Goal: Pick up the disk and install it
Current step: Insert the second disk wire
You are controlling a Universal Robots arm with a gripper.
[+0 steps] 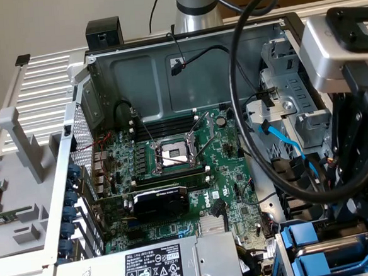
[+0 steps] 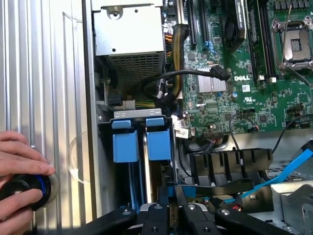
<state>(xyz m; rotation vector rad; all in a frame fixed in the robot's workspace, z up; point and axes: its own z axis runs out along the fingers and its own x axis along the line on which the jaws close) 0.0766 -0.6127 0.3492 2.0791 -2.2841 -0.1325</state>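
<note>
The disk (image 2: 157,169) stands on edge in the drive bay at the case's corner. Its blue plastic rail tab (image 2: 159,142) sits beside a second blue tab (image 2: 125,144). My gripper (image 2: 171,192) hangs right over it, its black fingers (image 2: 163,200) shut on the disk's near edge, with a bit of blue rail showing between them. In the exterior view the blue-railed disk (image 1: 324,249) is at the lower right, under the dark gripper (image 1: 356,208). How deep the disk sits in the bay is hidden.
A person's hand (image 2: 19,156) holds a round black and blue object (image 2: 17,192) on the ribbed surface beside the case. The grey power supply (image 1: 167,265) adjoins the bay. A thick black cable (image 1: 242,108) loops over the motherboard (image 1: 224,167). A blue cable (image 2: 288,169) runs nearby.
</note>
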